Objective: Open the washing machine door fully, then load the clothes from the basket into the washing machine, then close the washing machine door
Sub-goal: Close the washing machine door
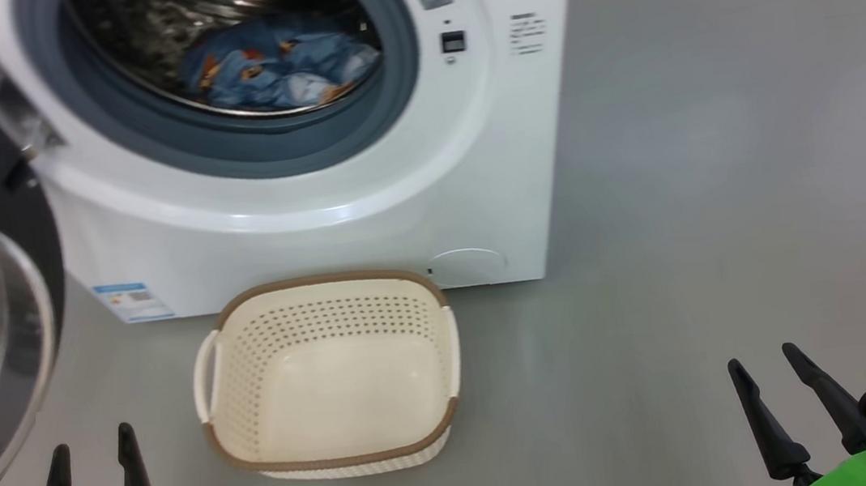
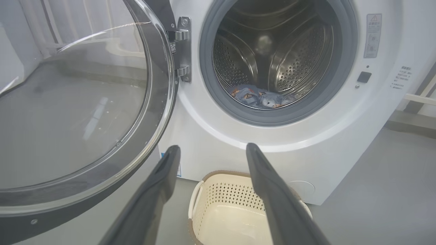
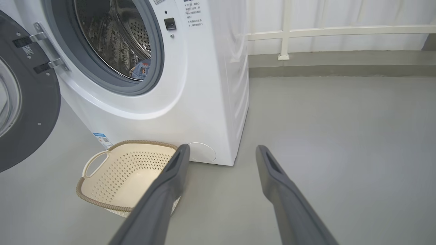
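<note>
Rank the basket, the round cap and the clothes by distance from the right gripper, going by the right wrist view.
1. basket, on the floor, ahead-left of the right gripper.
2. round cap, low on the washing machine front.
3. clothes, inside the drum.

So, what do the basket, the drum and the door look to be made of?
Basket: matte cream plastic, probably moulded, given the regular holes; its brown rim looks woven but may be plastic too. Drum: shiny perforated metal, likely stainless steel. Door: clear glass-like bowl with reflections, in a glossy black rim.
</note>
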Available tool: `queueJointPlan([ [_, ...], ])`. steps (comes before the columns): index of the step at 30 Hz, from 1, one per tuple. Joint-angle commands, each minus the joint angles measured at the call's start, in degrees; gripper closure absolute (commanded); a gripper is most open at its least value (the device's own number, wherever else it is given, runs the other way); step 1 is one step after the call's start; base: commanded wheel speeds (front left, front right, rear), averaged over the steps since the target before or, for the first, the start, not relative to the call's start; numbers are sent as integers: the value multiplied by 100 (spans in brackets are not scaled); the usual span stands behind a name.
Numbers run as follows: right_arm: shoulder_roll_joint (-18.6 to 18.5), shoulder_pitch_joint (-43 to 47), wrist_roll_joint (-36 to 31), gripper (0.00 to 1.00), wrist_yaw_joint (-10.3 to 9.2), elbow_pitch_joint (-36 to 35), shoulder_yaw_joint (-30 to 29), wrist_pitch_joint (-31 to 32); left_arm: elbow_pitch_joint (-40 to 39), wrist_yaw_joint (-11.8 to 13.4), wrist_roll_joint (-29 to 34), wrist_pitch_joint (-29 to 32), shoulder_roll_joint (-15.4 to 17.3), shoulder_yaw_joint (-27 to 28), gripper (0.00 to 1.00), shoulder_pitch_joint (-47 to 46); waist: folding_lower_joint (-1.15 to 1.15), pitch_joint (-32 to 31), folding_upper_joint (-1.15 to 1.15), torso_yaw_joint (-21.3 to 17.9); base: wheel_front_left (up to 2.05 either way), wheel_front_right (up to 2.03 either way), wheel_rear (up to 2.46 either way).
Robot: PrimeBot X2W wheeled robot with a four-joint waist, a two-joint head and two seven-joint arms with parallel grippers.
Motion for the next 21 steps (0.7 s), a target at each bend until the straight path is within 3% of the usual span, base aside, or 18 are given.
queueJointPlan([
  [1, -109, -212, 40, 0, 7, -145, 177, -28, -128, -14, 12, -37, 53, 224, 0, -93, 0, -28, 0, 272, 0, 0, 0],
  [21, -272, -363, 113, 0, 7, -53, 720, -28, -83, -14, -21, -37, -81, 424, 0, 140, 0, -167, 0, 1693, 0, 0, 0],
])
